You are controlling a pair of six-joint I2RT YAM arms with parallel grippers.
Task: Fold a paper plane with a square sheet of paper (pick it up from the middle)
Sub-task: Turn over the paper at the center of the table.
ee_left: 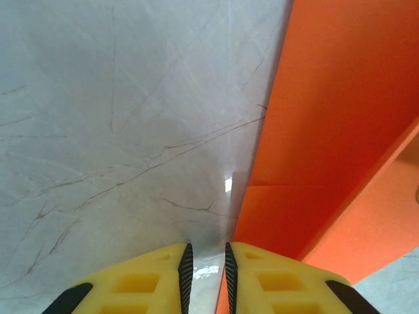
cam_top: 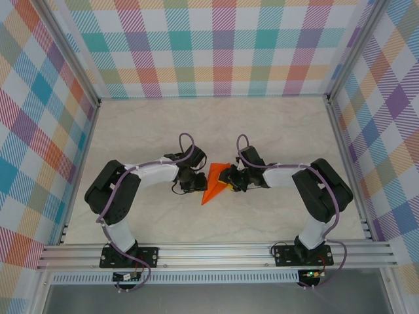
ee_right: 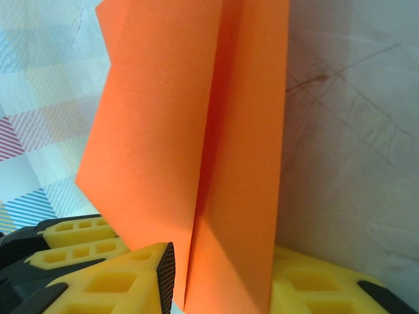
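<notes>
The paper plane (cam_top: pixel 215 184) sits in the middle of the bench (cam_top: pixel 150 131), between my two arms, broad end away from me and tip toward the near edge. On the left wrist view the left fingers (ee_left: pixel 262 281) are drawn nearly together at the paper's long edge, with only a thin slot between them. One finger overlaps the orange, but I cannot tell whether any paper is nipped in that slot. On the right wrist view the right fingers (ee_right: pixel 118 281) stand apart with the creased layers rising between them. One flap is tilted up against the plaid wall (ee_right: pixel 39 131); I cannot tell whether they press on the paper or merely flank it.

My worry is the two arms working against each other; if both have hold and either one pulls away, I judge the thin paper tears or the crease springs open. If the left fingers close on bare bench, they may shove the edge sideways, since the surface looks glossy and the paper could skate. If the right fingers close across the raised flap off the crease line, they could set a stray fold; pushing down too hard would crumple the tip.
</notes>
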